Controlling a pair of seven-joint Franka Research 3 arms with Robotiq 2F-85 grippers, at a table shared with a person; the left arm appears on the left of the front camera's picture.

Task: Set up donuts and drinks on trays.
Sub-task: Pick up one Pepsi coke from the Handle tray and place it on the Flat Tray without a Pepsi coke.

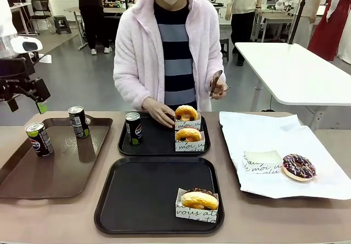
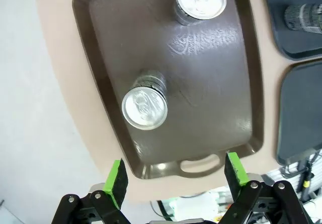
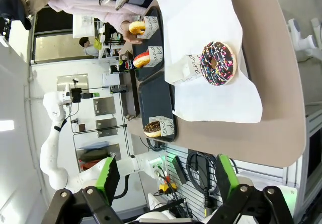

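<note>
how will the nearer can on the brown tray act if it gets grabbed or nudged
The can stands tall and slim on the brown tray, so a nudge would probably tip it, and then it could roll. Its smooth metal wall looks slippery. The top seems unopened, so it's likely fairly heavy for its size.

We see a big open workroom with a glossy grey floor (image 1: 82, 79) under even indoor light. A tan-topped table (image 1: 247, 222) runs across the front, and a white table (image 1: 296, 68) stands behind it at picture right. At the far back left we note a black chair (image 1: 39, 7) and a dark stool (image 1: 61, 23). White benches (image 1: 274, 15) stand at back right, with people standing near them.
</note>
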